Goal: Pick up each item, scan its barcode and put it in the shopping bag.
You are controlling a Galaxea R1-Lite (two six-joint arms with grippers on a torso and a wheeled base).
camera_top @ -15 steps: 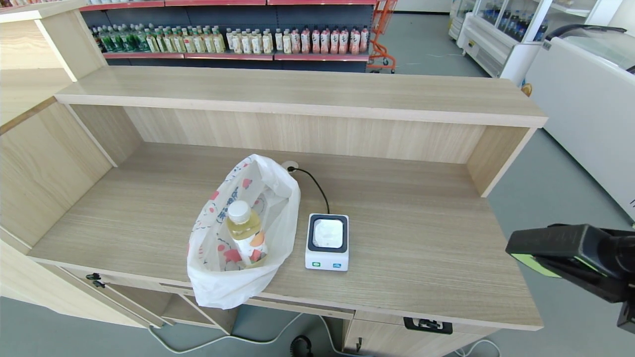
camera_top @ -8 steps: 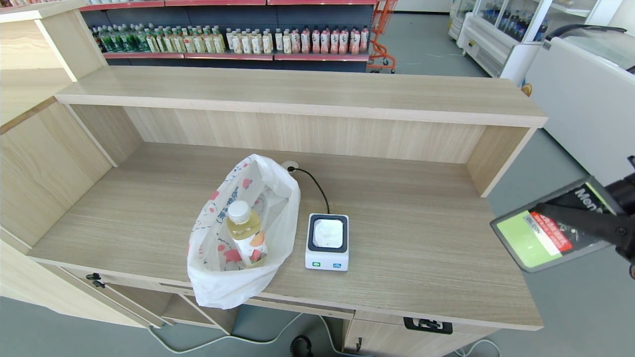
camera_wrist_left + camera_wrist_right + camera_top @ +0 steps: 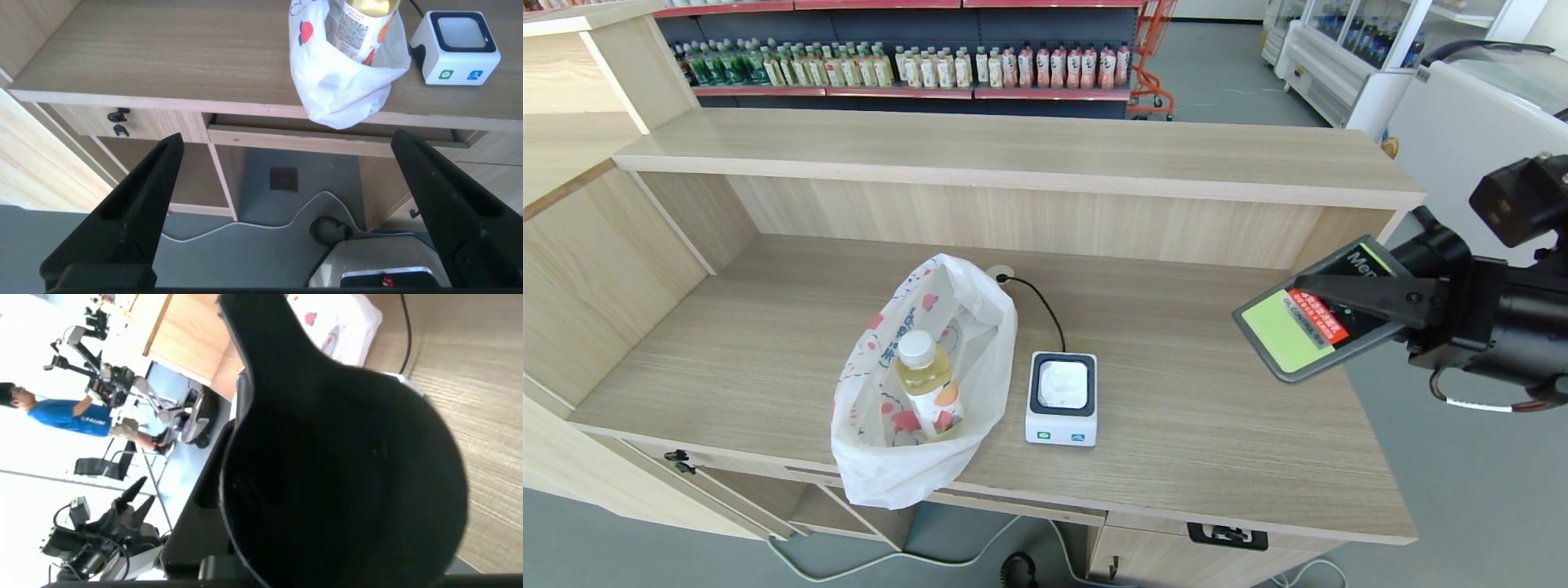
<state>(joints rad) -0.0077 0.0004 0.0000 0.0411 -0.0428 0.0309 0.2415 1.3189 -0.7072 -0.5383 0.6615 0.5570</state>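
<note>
- Right end effector [image 3: 1327, 296], at the right of the head view, is clamped on a flat dark packet [image 3: 1278, 335]. It holds the packet over the right end of the worktop [image 3: 1217, 408], label face tilted up.
- Scanner [image 3: 1062, 398] sits at centre frame, window facing up. Judgement: the label must be turned down over it to read.
- Shopping bag [image 3: 984, 327] is just left of the scanner, mouth open, with a bottle [image 3: 925, 380] upright inside. That leaves a short transfer after the scan.
- Left end effector [image 3: 286, 204] has its fingers wide apart and is empty, high before the worktop's front edge.
</note>
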